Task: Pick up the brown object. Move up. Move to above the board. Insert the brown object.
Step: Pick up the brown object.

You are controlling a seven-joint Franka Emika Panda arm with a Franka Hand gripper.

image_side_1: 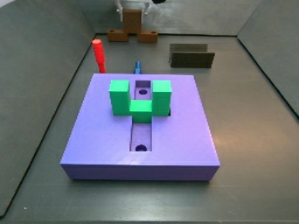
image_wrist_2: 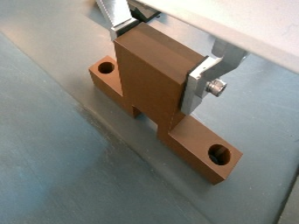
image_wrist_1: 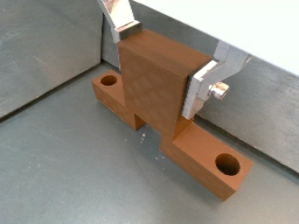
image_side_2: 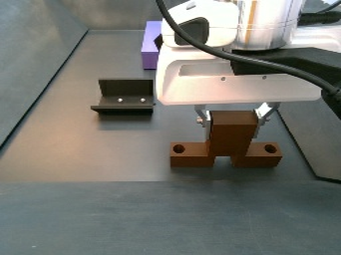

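The brown object point(image_wrist_1: 158, 83) is an orange-brown T-shaped block. Its bar lies flat on the grey floor with a round hole near each end, and its broad middle part stands upright. It shows in both wrist views point(image_wrist_2: 152, 83) and in both side views point(image_side_1: 132, 33) point(image_side_2: 233, 137). My gripper point(image_wrist_1: 163, 57) point(image_wrist_2: 160, 59) is straight above it, silver fingers point(image_wrist_1: 201, 86) pressed on both sides of the upright part, shut on it. The block rests on the floor. The purple board point(image_side_1: 176, 131) lies apart, with a central groove; only its corner point(image_side_2: 151, 42) shows in a side view.
A green U-shaped block point(image_side_1: 140, 98) sits on the board. A red upright peg point(image_side_1: 100, 55) and a small blue piece point(image_side_1: 136, 66) stand between board and brown object. The dark fixture point(image_side_1: 191, 57) point(image_side_2: 127, 97) stands beside it. Grey walls enclose the floor.
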